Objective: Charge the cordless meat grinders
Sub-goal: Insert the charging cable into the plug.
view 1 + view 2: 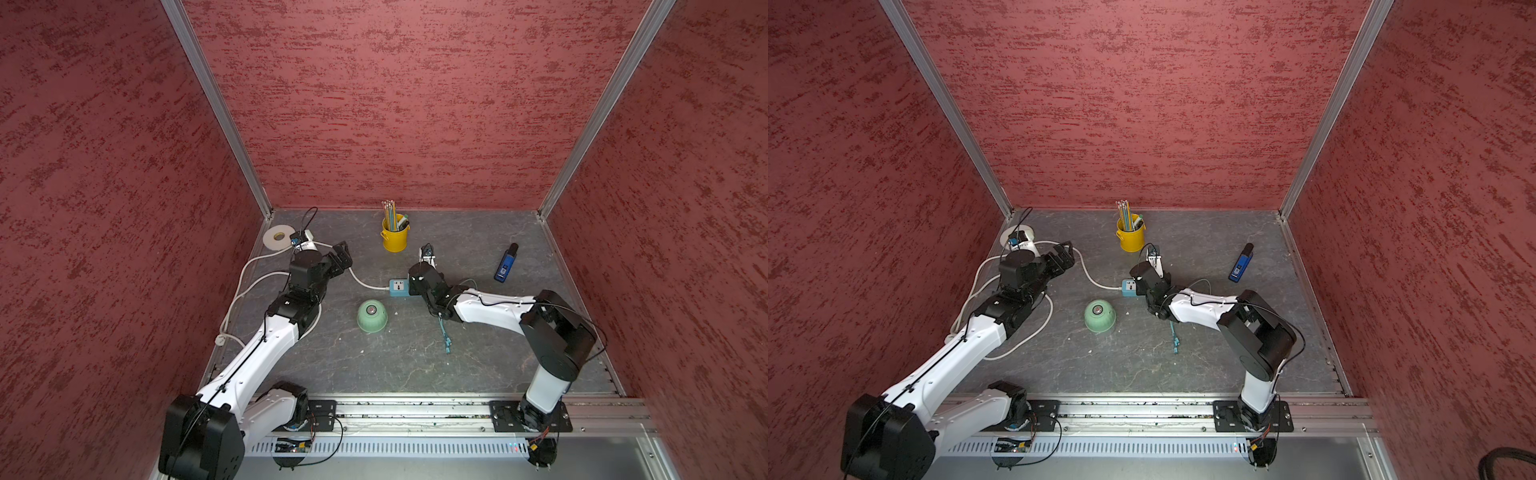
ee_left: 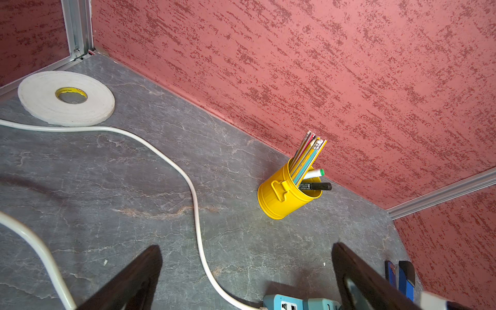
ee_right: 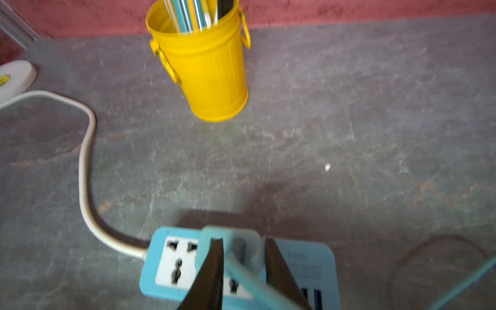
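Step in hand, as I judge it: the wall end is seated, and the loose end goes to the grinder next.

- Nearest: teal cable (image 1: 445, 336), thin and limp. Its free plug lies flat on the bench (image 1: 395, 374), 5 o'clock of the power strip (image 1: 398, 286).
- Meat grinder (image 1: 372, 316): at 7 o'clock of the strip, apart from both arms and unplugged. It is a smooth mint dome, flat side down, with a small dark-and-silver button on top. No charging port is visible.
- Right fingers (image 3: 212, 273): parted, straddling the teal adapter (image 3: 230, 233), which sits in the strip's socket face. The cable runs out between them, and no clamp is evident.
- Left fingers (image 2: 134, 279): wide apart, holding nothing, 10 o'clock of the strip over the white cord (image 2: 193, 193).
- Far: ribbed yellow pencil cup (image 1: 394, 239) at 12, white tape roll (image 2: 40, 102) at 10, blue device (image 1: 506, 264) at 2.

Doing it well:
- Lift straight off the adapter so the cable doesn't snag and tug it loose.
- Pinch the free end just behind its connector, since the limp cord gives no push.
- Brace the dome with the left fingers, as it looks slick on the matte, stone-patterned bench.
- Find the port before approaching.
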### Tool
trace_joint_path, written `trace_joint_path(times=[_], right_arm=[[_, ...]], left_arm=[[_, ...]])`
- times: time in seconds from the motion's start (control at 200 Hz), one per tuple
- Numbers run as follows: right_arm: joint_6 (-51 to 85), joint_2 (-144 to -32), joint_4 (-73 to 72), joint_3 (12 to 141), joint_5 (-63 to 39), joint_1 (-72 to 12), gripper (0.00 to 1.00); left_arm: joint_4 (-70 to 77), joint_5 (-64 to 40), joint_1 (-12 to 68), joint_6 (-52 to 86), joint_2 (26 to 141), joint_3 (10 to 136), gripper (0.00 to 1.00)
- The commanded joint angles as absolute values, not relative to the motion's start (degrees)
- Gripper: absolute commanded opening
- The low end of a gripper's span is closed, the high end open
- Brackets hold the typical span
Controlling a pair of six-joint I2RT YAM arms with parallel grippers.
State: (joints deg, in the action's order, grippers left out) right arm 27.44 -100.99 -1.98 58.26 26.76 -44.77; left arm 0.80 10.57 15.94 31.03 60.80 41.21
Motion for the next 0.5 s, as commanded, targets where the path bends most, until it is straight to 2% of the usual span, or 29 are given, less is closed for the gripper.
trace_joint_path(times=[0.0, 0.185, 0.306, 0.496], right_arm=[[25.38, -96.08, 2.67, 61.98, 24.27, -44.74, 0.43], [22.60, -88.43, 3.64, 62.03, 18.77, -44.80, 0.67], [20.28, -80.85, 5.76, 58.85, 15.01, -44.57, 0.70], [21.10, -71.69, 15.58, 54.86, 15.06, -42.85, 0.72]], left_arm=[[-0.46, 10.52, 15.29, 29.81, 59.85, 42.53, 1.00], [-1.20, 10.21, 14.87, 28.08, 59.21, 43.39, 1.00], [-1.55, 8.51, 14.43, 25.08, 58.12, 43.95, 1.00], [-2.11, 2.90, 14.54, 20.92, 57.44, 45.84, 0.98]])
